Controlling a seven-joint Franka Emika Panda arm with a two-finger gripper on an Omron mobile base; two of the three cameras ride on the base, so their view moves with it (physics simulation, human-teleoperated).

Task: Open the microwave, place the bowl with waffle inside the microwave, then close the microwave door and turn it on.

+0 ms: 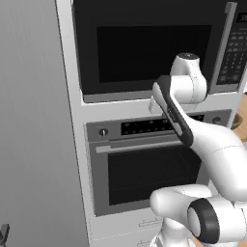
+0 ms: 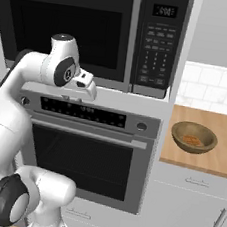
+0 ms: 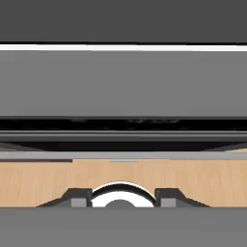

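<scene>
Currently, we find the microwave (image 2: pixel 90 32) built into the cabinet column above the grey oven (image 2: pixel 88 150), with the microwave door (image 1: pixel 144 48) shut flush. Its grey vertical bar handle (image 2: pixel 133 37) runs down the door's right edge, just beside the keypad (image 2: pixel 156 50).

We judge the door to be a stiff, hinged panel that will swing about its left edge, so the bar handle is the correct place to take hold. It appears smooth and may slip, so we recommend a hold near its middle and a pull that follows the door's arc.

The bowl with waffle (image 2: pixel 193 137) rests on the wooden surface (image 2: pixel 222 149) to the right of the column, well apart from the arm. We judge the bowl light and rigid, and the waffle (image 2: pixel 191 140) loose inside it. We advise gripping one rim wall and keeping the bowl level.

In the right base view the hand sits in front of the strip between microwave and oven. The tool (image 3: pixel 122 198) holds nothing in the hand view; its two dark tips (image 3: pixel 79 198) stand apart with a clear gap between them.
</scene>
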